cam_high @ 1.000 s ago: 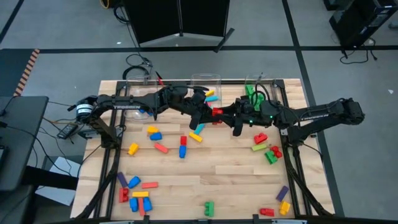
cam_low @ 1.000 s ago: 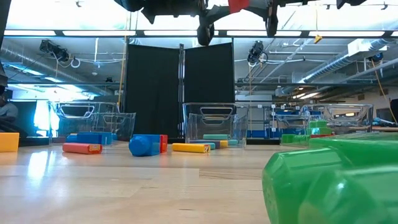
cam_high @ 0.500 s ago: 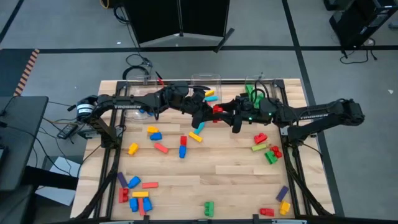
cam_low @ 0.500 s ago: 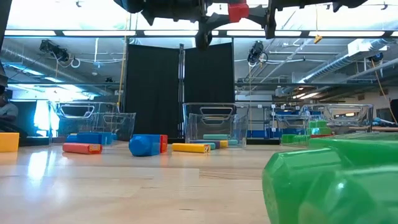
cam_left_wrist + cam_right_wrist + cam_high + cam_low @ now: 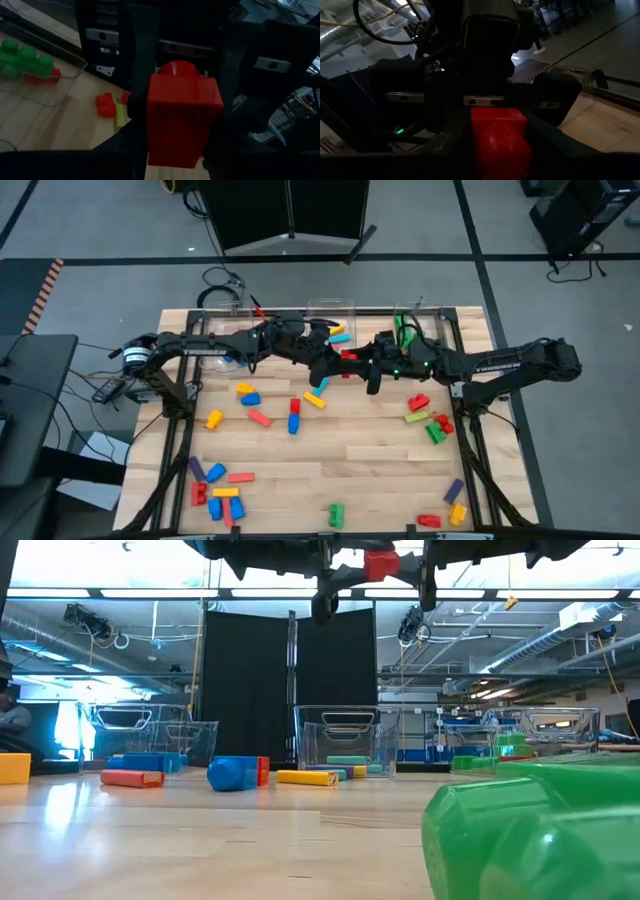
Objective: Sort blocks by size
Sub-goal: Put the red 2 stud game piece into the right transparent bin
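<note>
The red block (image 5: 347,357) — chunky, one round stud showing — hangs in mid-air above the desk (image 5: 330,465), between my two tools, both clamped on it: left tool (image 5: 330,360), right tool (image 5: 366,366). A few blocks lie in the bins (image 5: 330,312); most are scattered, so I judge sorting barely begun.

Overhead, table-level, perhaps facing wrist views

Room: open workshop hall.
Grey floor (image 5: 100,240) with dark tape lines; black curtain panels (image 5: 285,690) behind the wooden worktop (image 5: 380,455); exposed ceiling ducts (image 5: 540,645).
</note>
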{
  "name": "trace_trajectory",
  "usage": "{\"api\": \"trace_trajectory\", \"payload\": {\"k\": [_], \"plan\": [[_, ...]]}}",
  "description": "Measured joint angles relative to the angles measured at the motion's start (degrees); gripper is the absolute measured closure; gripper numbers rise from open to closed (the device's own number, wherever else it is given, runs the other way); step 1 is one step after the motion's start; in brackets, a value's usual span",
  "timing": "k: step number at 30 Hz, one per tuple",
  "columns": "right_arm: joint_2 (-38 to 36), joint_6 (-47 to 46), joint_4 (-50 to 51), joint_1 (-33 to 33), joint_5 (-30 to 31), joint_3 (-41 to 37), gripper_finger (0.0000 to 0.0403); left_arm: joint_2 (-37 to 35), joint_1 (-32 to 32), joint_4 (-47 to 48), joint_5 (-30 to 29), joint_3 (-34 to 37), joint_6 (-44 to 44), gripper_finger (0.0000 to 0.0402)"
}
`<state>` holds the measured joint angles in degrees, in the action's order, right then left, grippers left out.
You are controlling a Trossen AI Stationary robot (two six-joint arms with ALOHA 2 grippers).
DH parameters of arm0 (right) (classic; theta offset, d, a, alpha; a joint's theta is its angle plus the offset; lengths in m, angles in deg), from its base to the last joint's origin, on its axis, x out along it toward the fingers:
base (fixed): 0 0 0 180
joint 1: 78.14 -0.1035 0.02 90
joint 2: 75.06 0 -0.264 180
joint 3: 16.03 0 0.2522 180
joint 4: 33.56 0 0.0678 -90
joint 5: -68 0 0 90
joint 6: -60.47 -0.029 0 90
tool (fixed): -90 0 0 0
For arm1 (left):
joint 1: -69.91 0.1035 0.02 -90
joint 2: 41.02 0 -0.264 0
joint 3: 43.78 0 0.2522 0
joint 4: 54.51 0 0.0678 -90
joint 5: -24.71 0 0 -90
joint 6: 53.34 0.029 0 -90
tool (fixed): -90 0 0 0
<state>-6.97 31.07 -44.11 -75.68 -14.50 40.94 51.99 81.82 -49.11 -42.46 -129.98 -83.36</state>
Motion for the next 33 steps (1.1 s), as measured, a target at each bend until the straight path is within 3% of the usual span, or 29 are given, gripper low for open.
{"api": "trace_trajectory", "payload": {"k": [9, 20, 25, 33], "plan": [[-0.1, 0.0, -0.5, 0.0, -1.1, 0.0, 0.0256, 0.0, 0.0, -1.0, 0.7, 0.0, 0.0, 0.0243], [-0.4, -0.3, -0.6, 0.0, -1.6, 0.0, 0.0256, 0.1, 0.1, -1.8, 1.0, 0.0, 3.5, 0.0169], [-2.9, 0.0, 1.2, 1.4, -1.3, 0.0, 0.0256, 0.1, 2.0, -2.6, 1.4, 0.0, 4.9, 0.0157], [-9.2, -0.6, 10.0, 4.5, -0.9, 0.1, 0.0256, 0.0, 7.5, -0.9, 13.1, 0.0, -0.6, 0.0158]]}}
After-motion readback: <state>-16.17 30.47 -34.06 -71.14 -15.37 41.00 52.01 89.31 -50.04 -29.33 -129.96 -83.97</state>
